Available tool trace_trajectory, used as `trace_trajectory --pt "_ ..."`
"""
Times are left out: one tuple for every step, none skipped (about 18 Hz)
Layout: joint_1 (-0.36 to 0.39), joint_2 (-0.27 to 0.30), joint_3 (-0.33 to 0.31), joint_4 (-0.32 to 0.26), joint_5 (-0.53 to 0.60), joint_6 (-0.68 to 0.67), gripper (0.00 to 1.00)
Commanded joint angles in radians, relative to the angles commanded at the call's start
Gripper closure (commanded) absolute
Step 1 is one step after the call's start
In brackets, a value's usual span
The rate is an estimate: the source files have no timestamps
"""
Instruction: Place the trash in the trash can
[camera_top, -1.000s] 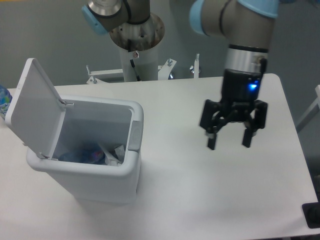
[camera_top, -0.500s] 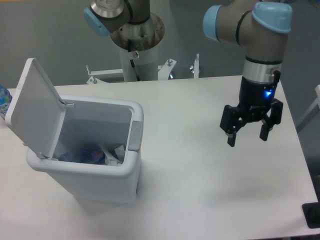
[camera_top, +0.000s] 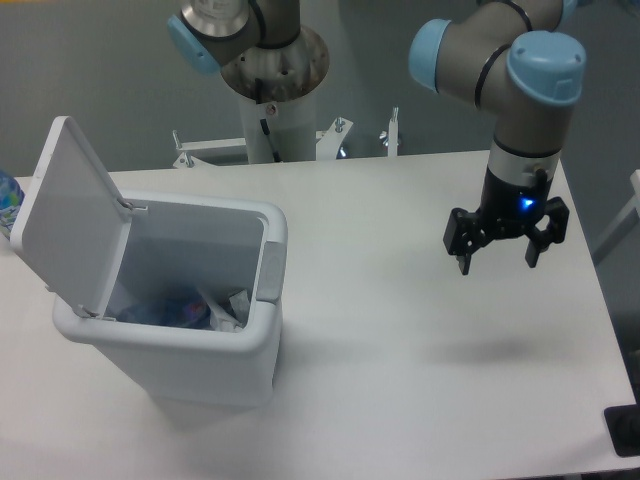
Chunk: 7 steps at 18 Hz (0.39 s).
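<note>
- The counter (camera_top: 400, 380) is a broad white slab, smooth and matte, with a rounded far corner; it looks just as it did a second ago, apart from a faint shadow now lying well below the claw.
- The arm (camera_top: 520, 90) is made of grey tubes with pale blue caps at the joints. Over the last second it has swung toward the right edge of the counter and come down, so its wrist now sits lower and further right than before.
- The trash can (camera_top: 170, 340) has not moved. It is a white plastic box with rounded corners and a grey tab on its front rim, standing on the left part of the counter with its flat lid (camera_top: 65, 215) tipped up and back.
- The trash lies at the bottom of the can: something blue (camera_top: 180, 305) that looks like the bottle, and a crumpled whitish bag (camera_top: 225, 305) just beside it. Both are unchanged.
- The claw (camera_top: 497, 257) is black, with a small blue light glowing above it. Its two fingers are spread wide with nothing between them, and it hangs in the air over the right side of the counter, well apart from the can.
</note>
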Motion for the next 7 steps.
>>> trace_trajectory --pt "0.0 0.003 0.0 -0.018 0.012 0.051 0.0" --pt "0.0 0.006 0.0 -0.028 0.026 0.088 0.0" --pt "-0.002 0.009 -0.003 -0.031 0.035 0.106 0.0" --pt "0.0 0.009 -0.003 -0.031 0.035 0.11 0.0" --pt "-0.002 0.009 -0.003 -0.029 0.035 0.11 0.0" --pt "-0.002 0.009 -0.003 -0.029 0.035 0.11 0.0" --pt "-0.002 0.009 -0.005 -0.029 0.037 0.11 0.0"
